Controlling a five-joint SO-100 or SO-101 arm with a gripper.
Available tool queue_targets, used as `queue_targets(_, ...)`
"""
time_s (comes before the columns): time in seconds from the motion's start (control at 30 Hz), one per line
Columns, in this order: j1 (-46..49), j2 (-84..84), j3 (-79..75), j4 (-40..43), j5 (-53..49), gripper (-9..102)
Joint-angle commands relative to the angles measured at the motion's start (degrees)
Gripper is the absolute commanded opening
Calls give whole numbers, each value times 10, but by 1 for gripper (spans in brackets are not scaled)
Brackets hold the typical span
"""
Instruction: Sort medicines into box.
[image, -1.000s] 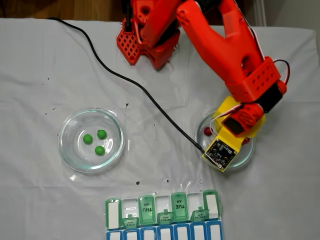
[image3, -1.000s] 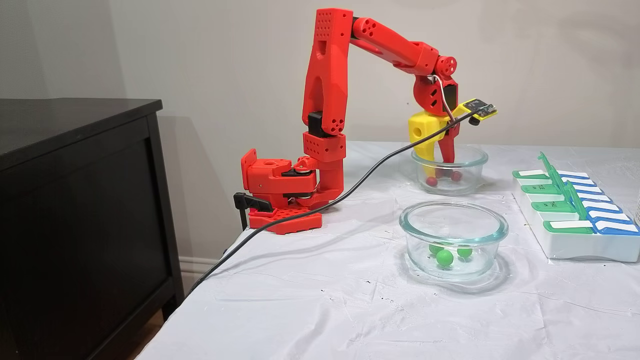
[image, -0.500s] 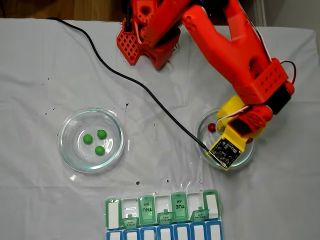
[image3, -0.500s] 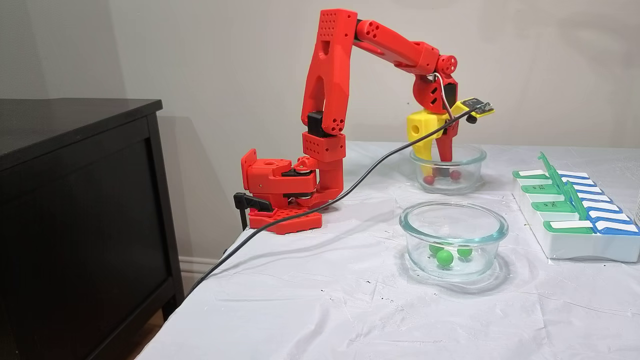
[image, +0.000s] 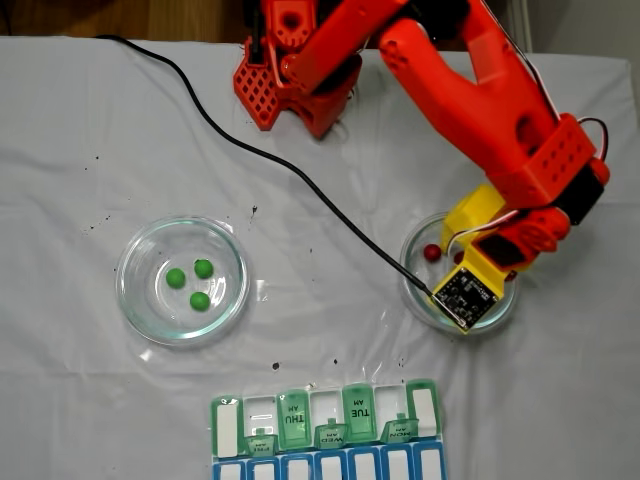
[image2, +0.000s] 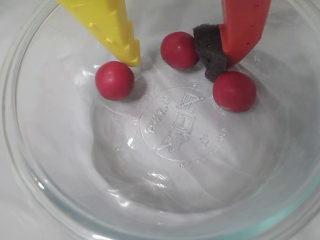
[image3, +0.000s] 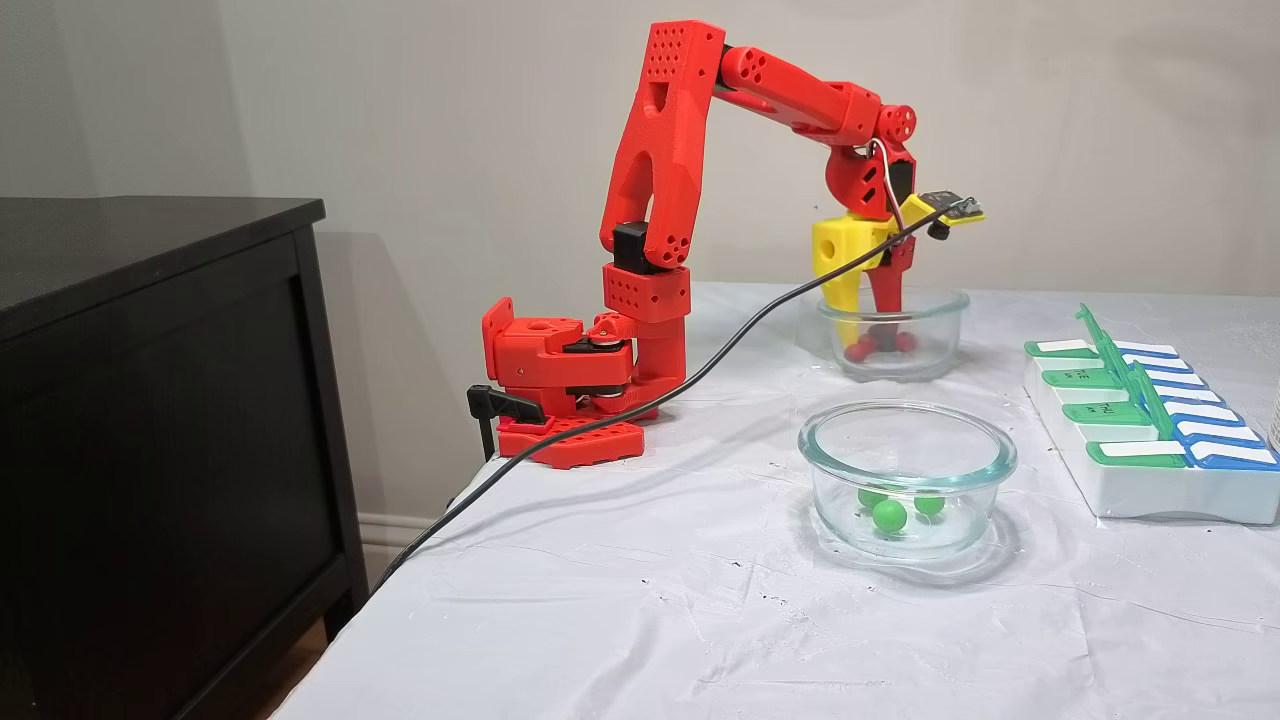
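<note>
Three dark red medicines (image2: 114, 80) (image2: 179, 50) (image2: 234, 91) lie in a clear glass dish (image2: 30, 165). My gripper (image2: 177, 57) reaches down into that dish and is open. The yellow finger (image2: 117, 30) stands beside the left ball, and the black foam pad (image2: 210, 50) of the red finger touches the middle ball. The side fixed view shows the gripper (image3: 868, 330) low in the far dish (image3: 893, 300). Three green medicines (image: 192, 281) rest in the other glass dish (image: 125, 280). The box (image: 325, 425) lies at the table's near edge with some green lids raised.
A black cable (image: 280, 175) runs across the white cloth from the far left to the camera board (image: 466, 298) on my wrist. The arm's red base (image: 290, 80) stands at the table's back edge. A dark cabinet (image3: 150, 400) stands beside the table.
The arm has swung a little to the right in the top-down fixed view, and the red-ball dish slid slightly with it. The red medicines have shifted along with the dish.
</note>
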Motion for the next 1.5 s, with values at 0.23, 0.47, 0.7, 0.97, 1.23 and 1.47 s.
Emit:
queue_targets(0.23, -69, 23, -51, 20, 17, 23)
queue_targets(0.47, -62, -23, -60, 19, 26, 17)
queue_targets(0.7, -58, -40, -50, 12, 33, 0)
queue_targets(0.97, -21, -16, -62, -15, -5, 0)
queue_targets(1.23, 47, 78, -33, -91, -82, 0)
queue_targets(1.47, 95, 146, -30, -74, -127, 0)
